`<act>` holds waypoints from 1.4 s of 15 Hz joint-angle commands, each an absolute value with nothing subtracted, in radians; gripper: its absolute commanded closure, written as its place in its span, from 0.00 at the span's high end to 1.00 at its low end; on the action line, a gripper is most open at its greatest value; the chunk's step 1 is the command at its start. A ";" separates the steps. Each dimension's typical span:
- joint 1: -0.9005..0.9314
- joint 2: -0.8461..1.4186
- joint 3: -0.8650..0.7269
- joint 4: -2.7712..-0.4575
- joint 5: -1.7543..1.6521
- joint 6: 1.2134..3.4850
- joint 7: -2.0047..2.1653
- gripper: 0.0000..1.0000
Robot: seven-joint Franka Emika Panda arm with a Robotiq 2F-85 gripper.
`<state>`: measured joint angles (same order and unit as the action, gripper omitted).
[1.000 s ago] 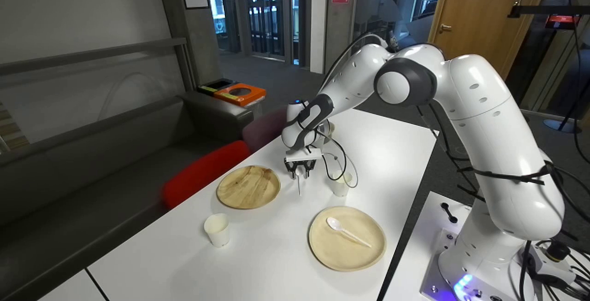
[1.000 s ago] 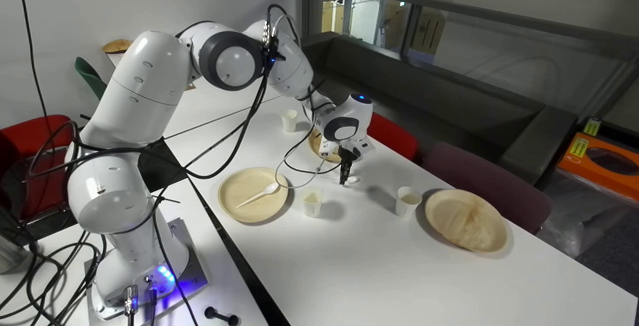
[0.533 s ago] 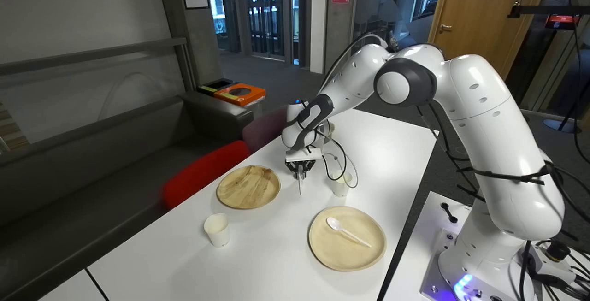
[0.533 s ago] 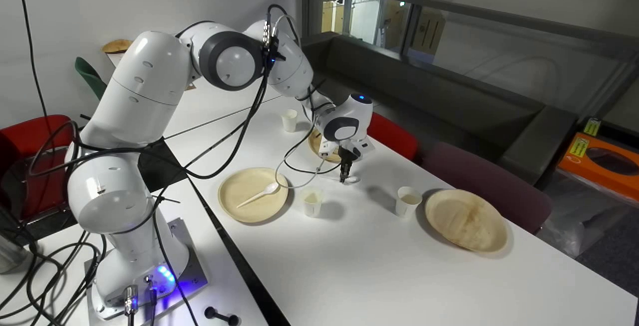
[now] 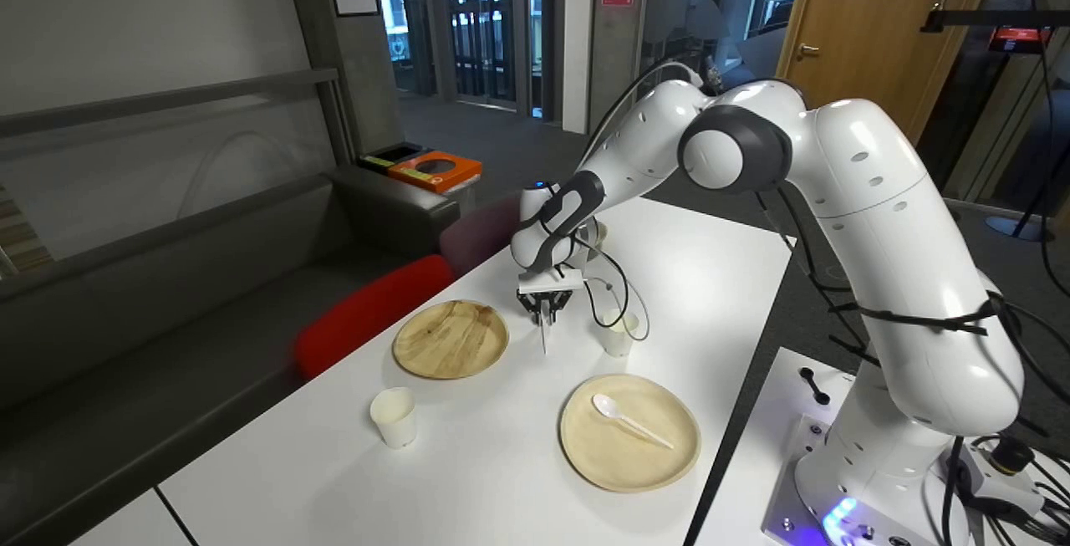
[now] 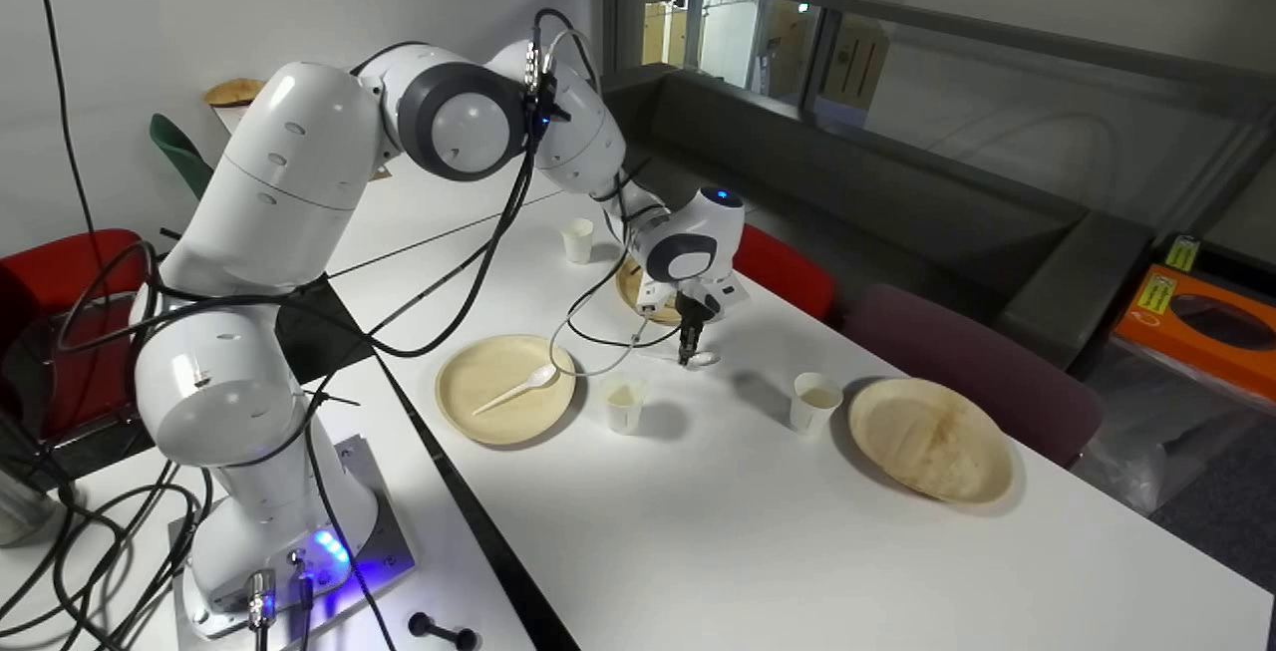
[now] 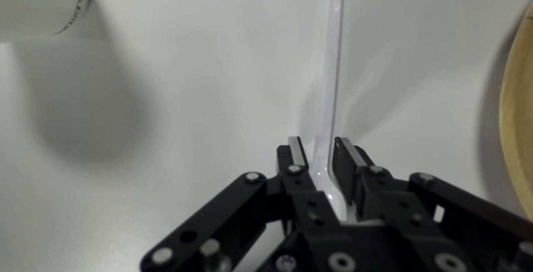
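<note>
Plainly uniform in colour along the slim white plastic spoon [image 7: 331, 76]. Dotted with silver across the jointed black 2-finger gripper [image 7: 319, 143], edged in pale grey at the fingertips [image 7: 297, 151]. Streaked with darker brown grain over the round tan wooden plate [image 5: 451, 339], but evenly pale on the shallow round beige plate [image 5: 602, 456]. Printed with dark lettering on the tapered creamy-white cup [image 7: 33, 9]. Banded in dark grey along the thick white robot arm [image 5: 911, 253], glowing blue at the base [image 5: 865, 466]. Solid in hue on the curved bright-red chair [image 5: 372, 312], the rounded maroon chair [image 5: 476, 232] and the flat white tabletop [image 5: 468, 462].
</note>
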<state>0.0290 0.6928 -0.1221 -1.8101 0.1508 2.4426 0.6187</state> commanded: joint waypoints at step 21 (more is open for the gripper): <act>0.044 0.638 -0.130 -1.867 0.146 2.477 0.599 0.00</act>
